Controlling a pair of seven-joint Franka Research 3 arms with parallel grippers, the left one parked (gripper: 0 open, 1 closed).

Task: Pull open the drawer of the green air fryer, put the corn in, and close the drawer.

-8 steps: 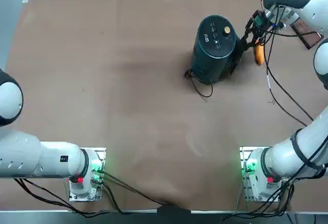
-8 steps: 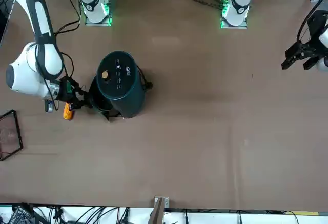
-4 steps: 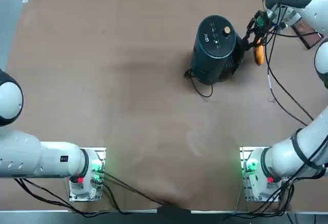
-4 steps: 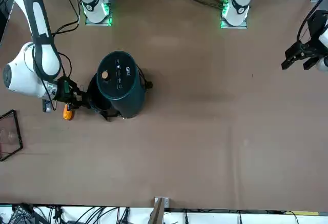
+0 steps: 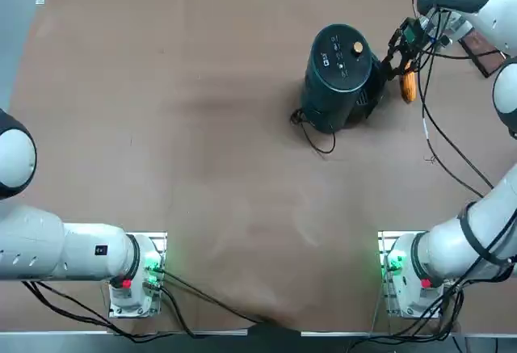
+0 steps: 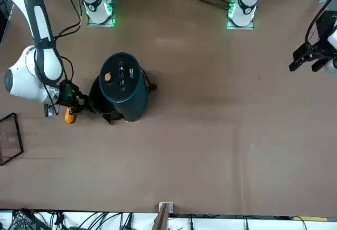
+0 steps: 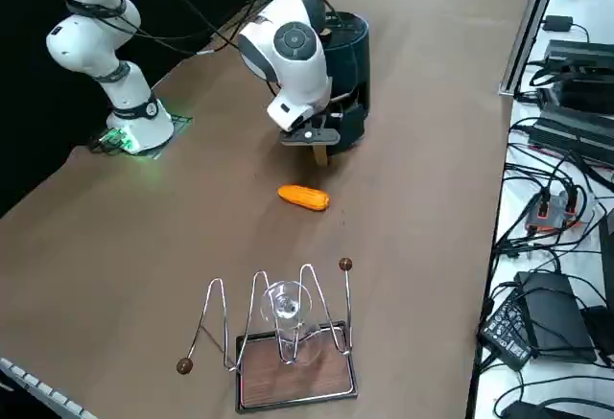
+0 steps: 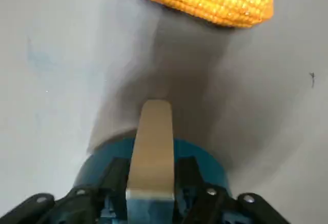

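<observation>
Right jaws clamped on the drawer handle, the corn loose on the bench beside them.

Seen from the right side, a wire rack point(image 7: 278, 314) holding a clear glass stands nearest, on a small wooden tray. Past it the corn point(image 7: 303, 197) lies flat on the bench point(image 7: 422, 179), apart from the rack and just short of the right jaws. These hang low at the foot of the green air fryer point(image 7: 347, 50), closed from both sides on the tan handle point(image 7: 318, 155) of the drawer point(image 7: 351, 129). The wrist view shows the handle between the two fingers point(image 8: 115, 176). How far the drawer is out, I cannot tell. The fryer stands upright behind, its cord trailing on the bench.
</observation>
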